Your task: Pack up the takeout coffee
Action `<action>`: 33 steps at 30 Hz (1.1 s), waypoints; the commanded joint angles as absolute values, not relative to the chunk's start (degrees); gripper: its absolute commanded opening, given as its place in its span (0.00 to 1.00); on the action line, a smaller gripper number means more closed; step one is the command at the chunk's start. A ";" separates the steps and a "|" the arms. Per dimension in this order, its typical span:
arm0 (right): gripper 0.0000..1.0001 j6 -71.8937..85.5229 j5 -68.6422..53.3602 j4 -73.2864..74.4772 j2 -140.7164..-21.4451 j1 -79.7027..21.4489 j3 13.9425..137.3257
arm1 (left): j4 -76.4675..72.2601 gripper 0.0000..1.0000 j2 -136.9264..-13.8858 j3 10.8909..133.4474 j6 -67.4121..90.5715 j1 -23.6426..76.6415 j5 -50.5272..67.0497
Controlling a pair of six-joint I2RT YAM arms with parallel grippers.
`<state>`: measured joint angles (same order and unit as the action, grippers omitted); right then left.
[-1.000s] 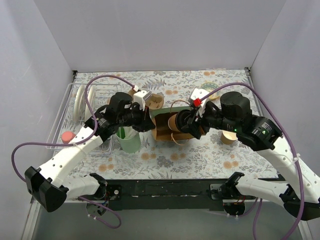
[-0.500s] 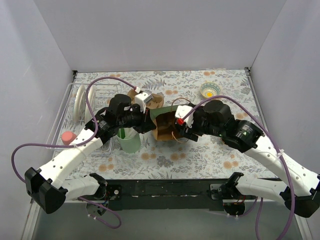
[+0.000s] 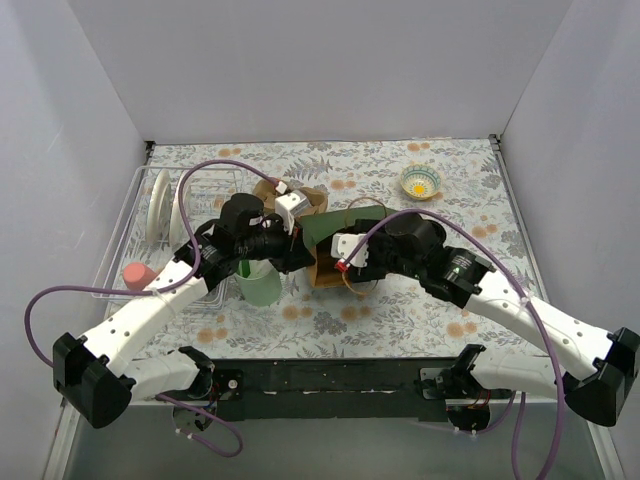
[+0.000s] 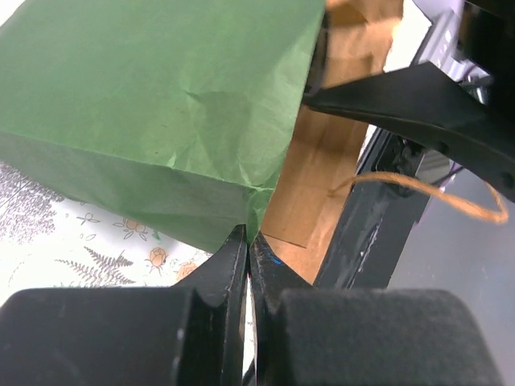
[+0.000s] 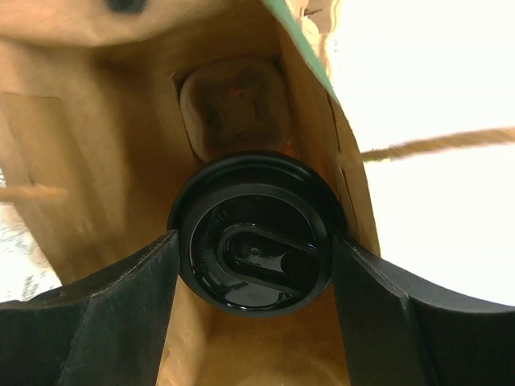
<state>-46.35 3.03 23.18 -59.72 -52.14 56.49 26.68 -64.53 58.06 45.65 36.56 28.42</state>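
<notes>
The takeout coffee [image 5: 253, 249] shows only its round black lid, inside a paper bag [image 5: 105, 153] with a brown inside. My right gripper [image 5: 253, 251] holds the cup, one finger on each side of the lid, and reaches into the bag's mouth. A brown moulded thing [image 5: 233, 112] lies deeper in the bag. In the top view the bag [image 3: 335, 225] stands mid-table, green outside, and hides the cup. My left gripper [image 4: 250, 240] is shut on the bag's green edge [image 4: 161, 104]; it shows in the top view [image 3: 300, 252] at the bag's left side.
A mint-green cup [image 3: 258, 283] stands under my left wrist. A brown moulded cup [image 3: 312, 199] carrier is behind the bag. A small patterned bowl [image 3: 421, 181] sits at the back right. A clear dish rack [image 3: 130, 225] with a white plate [image 3: 158, 205] and a pink thing [image 3: 135, 273] is at the left.
My right gripper has moved left and down into the bag's mouth with the coffee. The bag's green side has tipped up. My left gripper kept its hold.
</notes>
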 commanded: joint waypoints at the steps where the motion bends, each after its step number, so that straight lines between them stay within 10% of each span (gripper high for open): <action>1: 0.34 -51.40 2.55 17.93 -62.30 -52.21 58.97 | 24.35 0.00 -62.31 57.04 42.19 36.30 31.12; 9: 0.31 -52.13 -1.21 18.10 -63.28 -52.03 55.72 | 23.11 0.00 -63.28 58.09 46.39 36.30 23.92; 23: 0.26 -39.20 -0.35 13.89 -66.27 -52.29 58.88 | 29.27 0.51 -55.38 55.03 60.90 36.30 13.27; 33: 0.25 -38.32 1.49 12.39 -67.94 -52.29 59.59 | 25.49 0.54 -55.54 52.47 64.25 36.39 15.91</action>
<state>-39.64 0.23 16.23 -67.90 -52.14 56.58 28.03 -55.40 52.84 62.50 36.49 15.46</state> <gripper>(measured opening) 0.771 0.535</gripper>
